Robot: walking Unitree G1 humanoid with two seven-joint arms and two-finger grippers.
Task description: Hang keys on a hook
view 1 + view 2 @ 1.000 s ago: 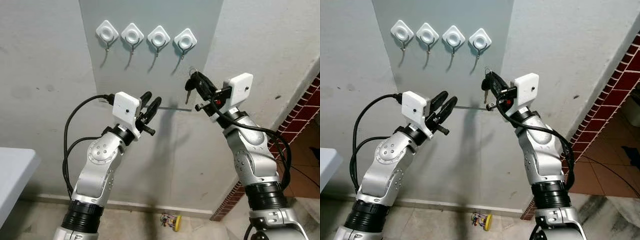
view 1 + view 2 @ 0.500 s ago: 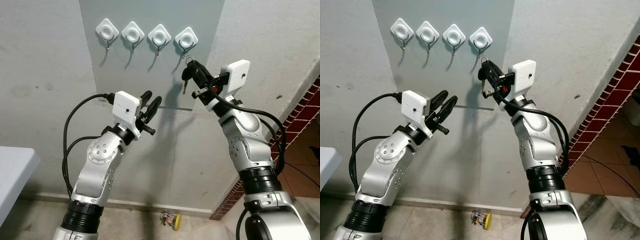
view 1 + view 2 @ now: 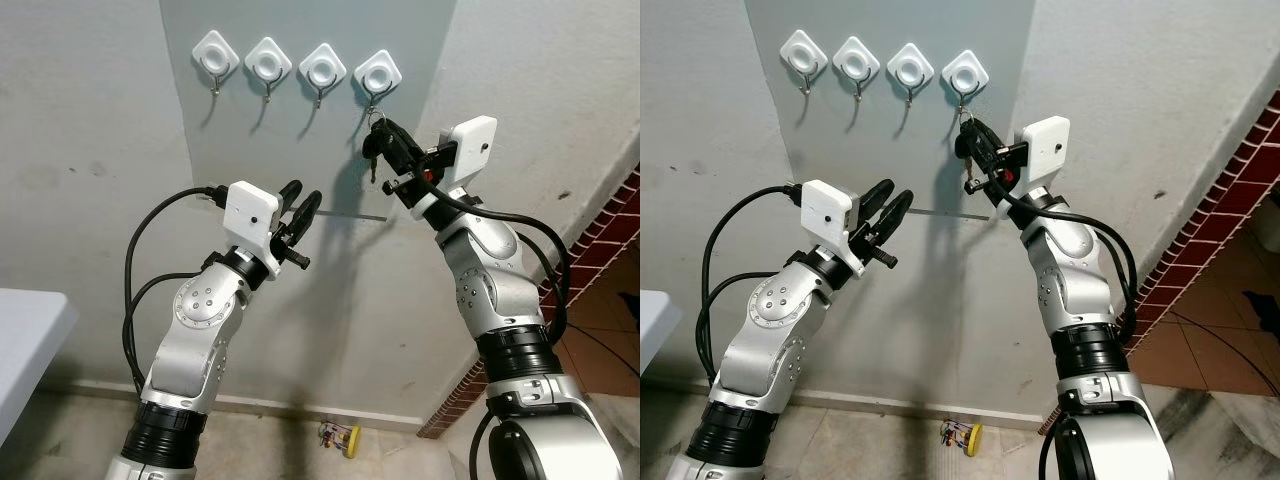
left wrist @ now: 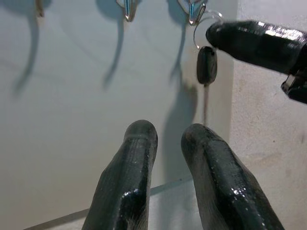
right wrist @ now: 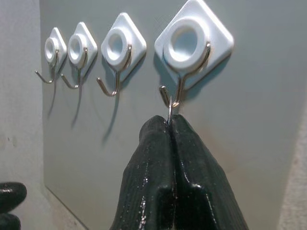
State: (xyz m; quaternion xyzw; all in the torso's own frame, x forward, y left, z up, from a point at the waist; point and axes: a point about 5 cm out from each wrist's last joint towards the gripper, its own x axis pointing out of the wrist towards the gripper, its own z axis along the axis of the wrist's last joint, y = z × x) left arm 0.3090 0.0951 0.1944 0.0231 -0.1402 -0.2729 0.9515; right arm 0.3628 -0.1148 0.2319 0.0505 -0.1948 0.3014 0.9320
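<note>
Four white diamond-shaped hooks sit in a row on a grey wall panel [image 3: 300, 130]. My right gripper [image 3: 379, 130] is raised just under the rightmost hook [image 3: 378, 72] and is shut on the keys. The thin key ring [image 5: 170, 106] stands up from the pinched fingertips [image 5: 158, 127], right beside the hook's metal prong [image 5: 178, 93]; I cannot tell if it is over the tip. A black-headed key [image 4: 206, 64] dangles below the ring. My left gripper [image 3: 303, 196] hovers lower and to the left, open and holding nothing.
A grey-white table corner [image 3: 28, 325] juts in at lower left. A red brick wall [image 3: 600, 225] runs down the right side. A small colourful object [image 3: 340, 438] lies on the floor by the wall's base. The other three hooks [image 3: 268, 60] are bare.
My right gripper has carried the keys slightly up and to the left, closer to the rightmost hook. The left arm has stayed where it was.
</note>
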